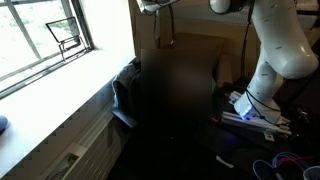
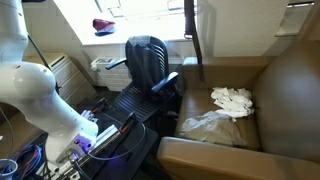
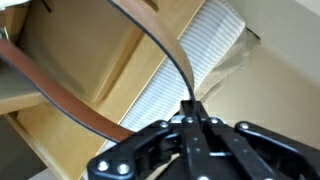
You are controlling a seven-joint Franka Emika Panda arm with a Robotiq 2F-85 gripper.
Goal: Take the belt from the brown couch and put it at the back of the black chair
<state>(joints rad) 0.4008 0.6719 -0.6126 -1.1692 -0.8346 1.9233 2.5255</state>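
My gripper [image 3: 195, 112] is shut on the belt [image 3: 160, 45], a thin dark strap that curves up and away from the closed jaws; its brown side [image 3: 60, 95] loops across the left of the wrist view. In an exterior view the belt [image 2: 196, 45] hangs straight down from the top edge, above the brown couch [image 2: 285, 90] and just right of the black chair [image 2: 150, 65]. In an exterior view the gripper [image 1: 157, 5] is high at the top edge, above the chair [image 1: 165, 100], with the couch [image 1: 200, 50] behind it.
A small white cloth [image 2: 232, 98] and a grey crumpled bundle [image 2: 210, 125] lie on the couch seat. The white robot arm [image 2: 30, 90] and its base with cables [image 2: 100, 140] stand beside the chair. A window sill [image 1: 60, 90] runs along the wall.
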